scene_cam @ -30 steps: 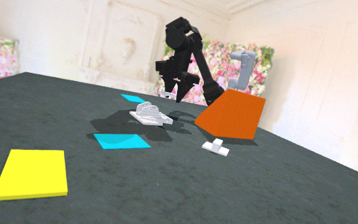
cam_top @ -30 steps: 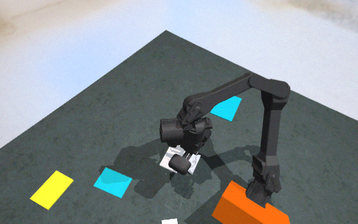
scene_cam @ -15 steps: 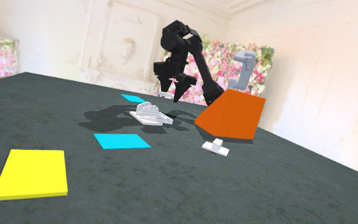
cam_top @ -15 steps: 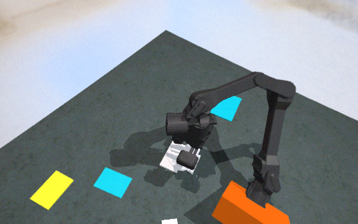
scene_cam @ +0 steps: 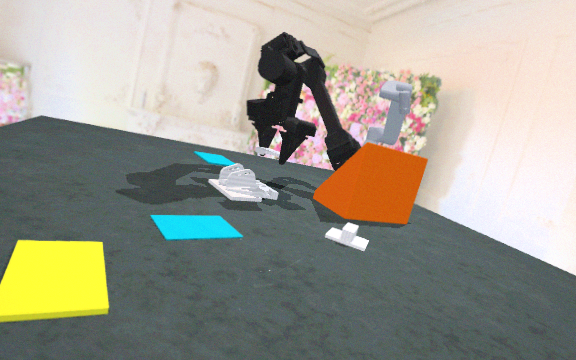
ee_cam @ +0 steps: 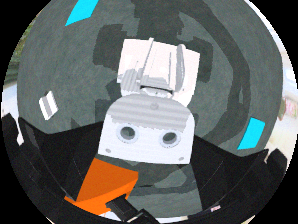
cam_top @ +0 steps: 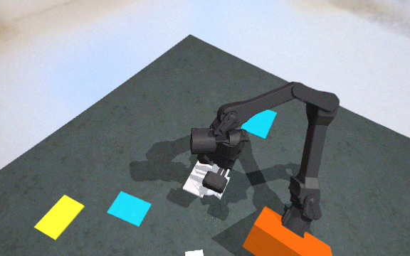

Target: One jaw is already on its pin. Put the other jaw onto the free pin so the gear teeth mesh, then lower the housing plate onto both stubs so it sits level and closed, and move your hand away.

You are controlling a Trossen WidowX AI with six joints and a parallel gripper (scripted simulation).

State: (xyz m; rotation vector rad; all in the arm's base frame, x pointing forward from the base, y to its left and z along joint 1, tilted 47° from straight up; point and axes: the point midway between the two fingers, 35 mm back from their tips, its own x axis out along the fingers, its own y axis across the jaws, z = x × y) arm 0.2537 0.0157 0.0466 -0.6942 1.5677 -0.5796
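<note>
My gripper [scene_cam: 277, 149] hangs above the table, shut on the grey housing plate [ee_cam: 148, 129], which shows two round holes in the wrist view. A pale edge of the plate [scene_cam: 266, 150] shows between the fingers in the exterior view. Below it lies the white base with the pale jaw parts on top [scene_cam: 240, 177]. The base also shows in the wrist view [ee_cam: 160, 70], just beyond the held plate. The plate is held clear above the base, not touching it. In the top view the gripper [cam_top: 213, 175] covers part of the base, so I cannot tell how the jaws sit on their pins.
An orange block [scene_cam: 373, 182] stands at the arm's foot, with a grey bracket [scene_cam: 393, 112] behind it. A small white T-shaped piece [scene_cam: 347, 236] lies in front of the block. Flat cyan patches [cam_top: 129, 208] [cam_top: 260, 123] and a yellow patch [cam_top: 59, 217] mark the table.
</note>
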